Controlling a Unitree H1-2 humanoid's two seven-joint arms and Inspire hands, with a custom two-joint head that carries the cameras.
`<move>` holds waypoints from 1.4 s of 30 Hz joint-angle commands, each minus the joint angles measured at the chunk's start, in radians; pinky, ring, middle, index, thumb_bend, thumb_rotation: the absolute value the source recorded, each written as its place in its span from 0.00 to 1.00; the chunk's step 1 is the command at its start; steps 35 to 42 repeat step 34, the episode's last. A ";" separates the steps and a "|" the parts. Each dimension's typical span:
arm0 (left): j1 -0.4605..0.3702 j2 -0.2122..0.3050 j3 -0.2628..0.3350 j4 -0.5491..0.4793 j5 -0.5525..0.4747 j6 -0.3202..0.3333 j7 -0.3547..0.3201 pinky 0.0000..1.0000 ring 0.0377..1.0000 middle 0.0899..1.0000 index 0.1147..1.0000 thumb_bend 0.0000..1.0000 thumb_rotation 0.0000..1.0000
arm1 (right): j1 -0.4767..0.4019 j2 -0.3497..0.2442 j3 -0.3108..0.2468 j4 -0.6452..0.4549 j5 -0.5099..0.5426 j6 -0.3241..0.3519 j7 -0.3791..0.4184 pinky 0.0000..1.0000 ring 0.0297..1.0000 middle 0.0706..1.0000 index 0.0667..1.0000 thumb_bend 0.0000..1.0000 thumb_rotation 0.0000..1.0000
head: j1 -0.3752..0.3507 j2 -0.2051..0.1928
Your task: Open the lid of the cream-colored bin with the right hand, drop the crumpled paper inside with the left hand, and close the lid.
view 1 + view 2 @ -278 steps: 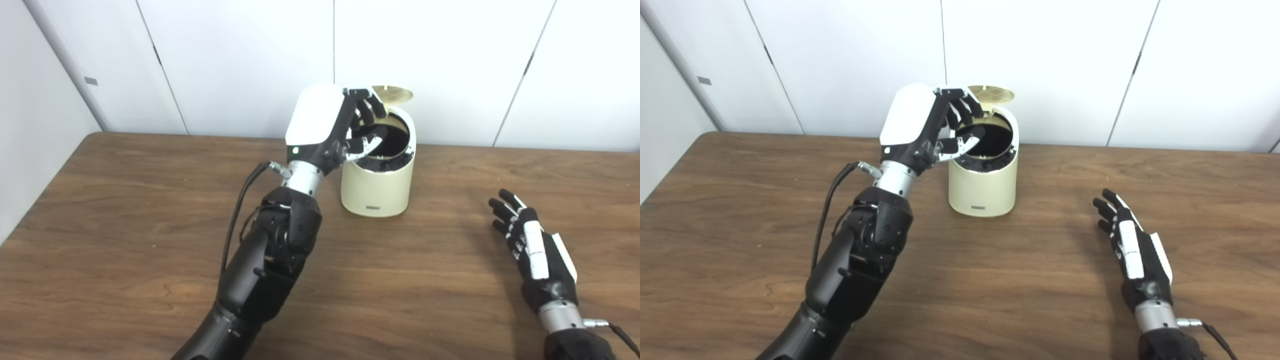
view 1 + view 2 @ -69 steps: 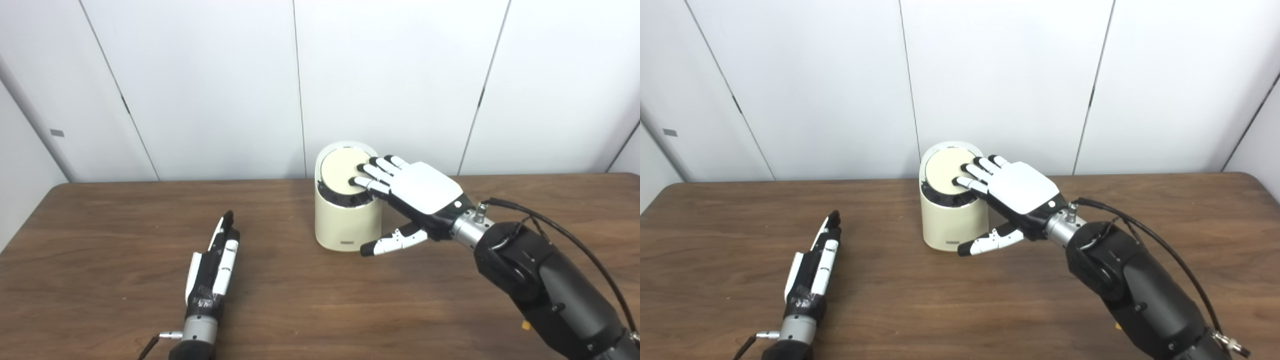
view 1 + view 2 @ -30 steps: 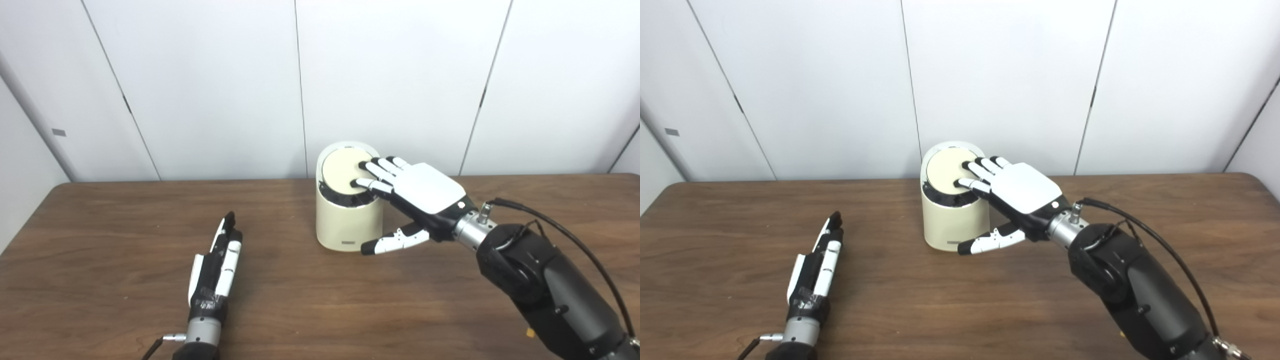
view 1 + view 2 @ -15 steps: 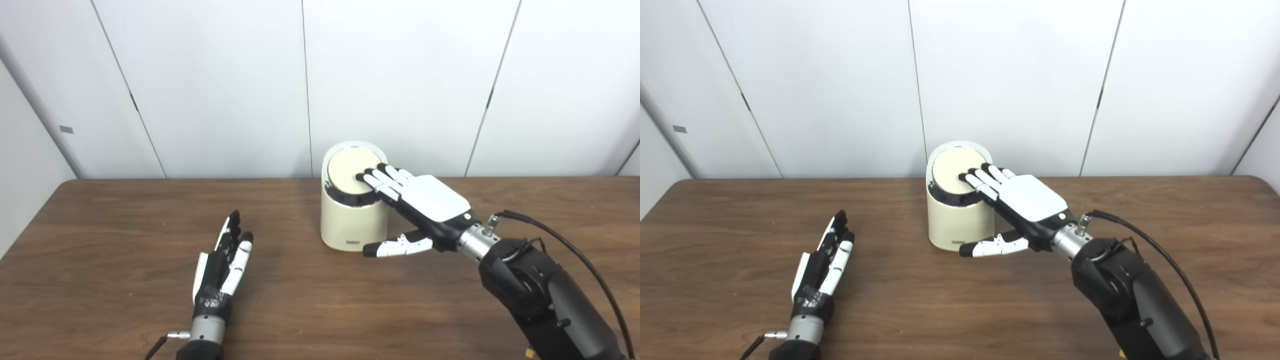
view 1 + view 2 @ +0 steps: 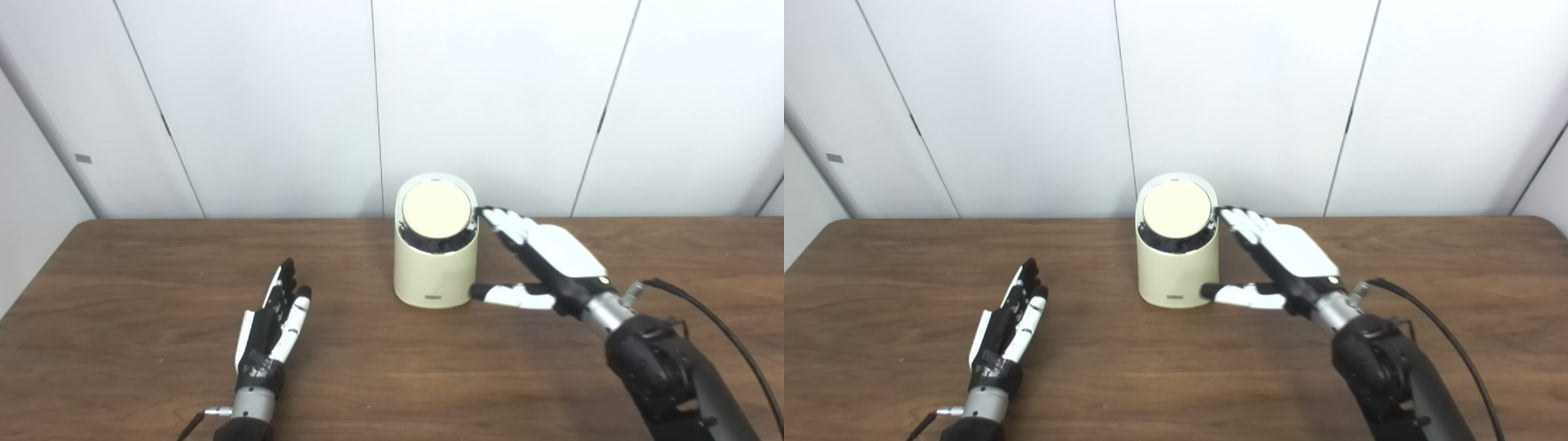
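1. In the left eye view, the cream-colored bin is seen standing upright on the table, near the middle of the far edge and close to the white wall. Its long axis runs vertically. The lid is shut and lies slanted, its round face tilted toward the near edge of the table.

2. In the same view, the right hand is held just to the right of the bin, its fingers spread and holding nothing. The fingertips are found beside the bin's upper right rim, off the lid; whether they touch the rim cannot be told. The thumb is stretched leftward, its tip at the bin's lower right side.

3. The left hand is seen held above the table toward the near edge, well apart from the bin to its left, with fingers straight, slightly apart and pointed at the far edge. Nothing is held in it.

4. In the right eye view, the bin is again shown upright at the middle of the far edge with the lid closed and facing forward and up. The right hand is held open to its right, the thumb reaching the bin's base. The left hand is held open and empty above the front-left part of the table.
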 commanded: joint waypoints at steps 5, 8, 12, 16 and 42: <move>0.024 0.010 -0.002 0.011 -0.012 0.016 -0.017 1.00 1.00 1.00 1.00 0.37 0.67 | 0.046 0.003 -0.083 -0.071 0.101 0.049 -0.042 1.00 1.00 1.00 1.00 0.58 1.00 | -0.005 0.005; 0.025 0.011 0.000 0.004 -0.018 0.021 -0.018 1.00 1.00 1.00 1.00 0.40 0.67 | 0.084 0.010 -0.119 -0.060 0.153 0.069 -0.057 0.96 1.00 1.00 1.00 0.61 1.00 | -0.007 0.010; 0.028 0.017 -0.002 -0.001 -0.019 0.015 -0.016 1.00 1.00 1.00 1.00 0.39 0.68 | 0.120 0.022 -0.150 -0.055 0.213 0.102 -0.066 0.94 1.00 1.00 1.00 0.63 1.00 | -0.012 0.019; 0.030 0.020 0.001 -0.014 -0.028 0.028 -0.018 1.00 1.00 1.00 1.00 0.43 0.72 | 0.154 0.036 -0.178 -0.044 0.310 0.104 -0.069 0.97 1.00 1.00 1.00 0.65 1.00 | -0.021 0.032; 0.073 0.001 0.038 -0.158 -0.141 0.086 -0.034 1.00 1.00 1.00 1.00 0.41 0.99 | 0.184 0.184 -0.281 -0.008 0.702 0.141 -0.101 1.00 1.00 1.00 1.00 0.63 1.00 | 0.004 0.093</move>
